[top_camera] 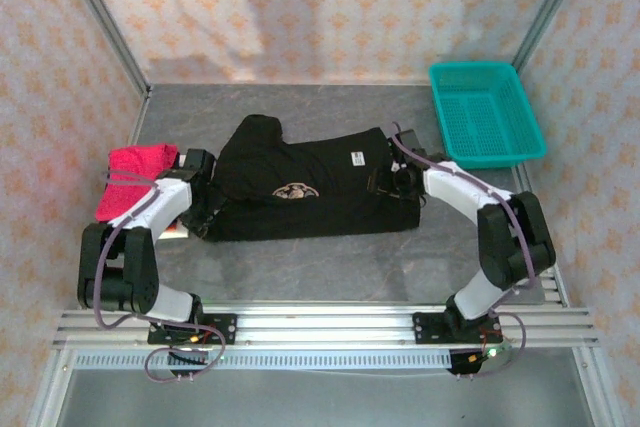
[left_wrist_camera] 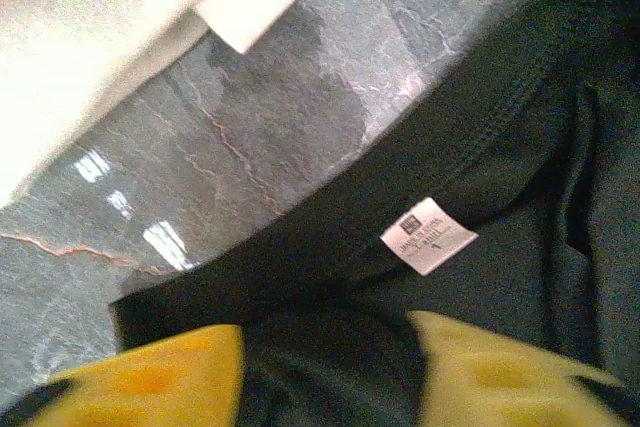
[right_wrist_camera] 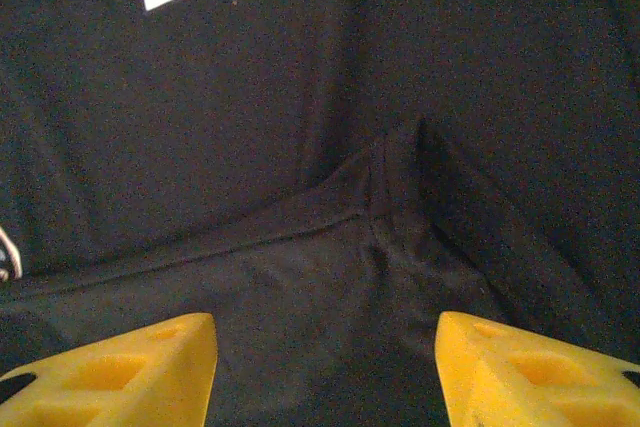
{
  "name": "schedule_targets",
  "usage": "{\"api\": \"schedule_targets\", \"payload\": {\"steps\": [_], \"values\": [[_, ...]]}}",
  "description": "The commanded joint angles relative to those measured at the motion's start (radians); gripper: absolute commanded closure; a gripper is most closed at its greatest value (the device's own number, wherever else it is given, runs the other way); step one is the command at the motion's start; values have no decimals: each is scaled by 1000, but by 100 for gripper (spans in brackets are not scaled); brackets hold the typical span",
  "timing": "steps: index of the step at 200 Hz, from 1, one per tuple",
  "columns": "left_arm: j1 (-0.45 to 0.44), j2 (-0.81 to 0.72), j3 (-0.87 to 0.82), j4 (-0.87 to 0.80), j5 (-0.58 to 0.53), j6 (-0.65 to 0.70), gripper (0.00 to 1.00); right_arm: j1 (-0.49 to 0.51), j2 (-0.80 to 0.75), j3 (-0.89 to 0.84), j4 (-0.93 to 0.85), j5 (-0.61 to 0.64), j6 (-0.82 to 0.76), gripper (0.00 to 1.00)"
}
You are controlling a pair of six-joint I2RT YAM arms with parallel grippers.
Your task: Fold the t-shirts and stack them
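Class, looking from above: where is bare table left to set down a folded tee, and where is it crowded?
Bare: the strip between the black tee and the back wall, left of the basket; the strip between that tee and the front rail. Crowded: the left edge, with the pink tee and left arm; the right, with the right arm.

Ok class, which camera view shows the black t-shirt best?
The top external view: almost the whole black t-shirt lies on the table, emblem visible. The left wrist view shows a fold with a white label; the right wrist view, close cloth and a seam.
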Motion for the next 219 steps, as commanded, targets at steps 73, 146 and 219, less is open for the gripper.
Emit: {"api": "schedule_targets", "payload": {"steps": [73, 146, 219], "values": [[-162, 147, 123, 95, -29, 2, 43, 7, 145, 62, 66, 16, 47, 53], [-184, 91, -81, 112, -19, -30, 57, 8, 12, -151, 34, -6, 89, 58], [-193, -18, 16, 22, -137, -1, 42, 8, -59, -91, 43, -26, 75, 55]]}}
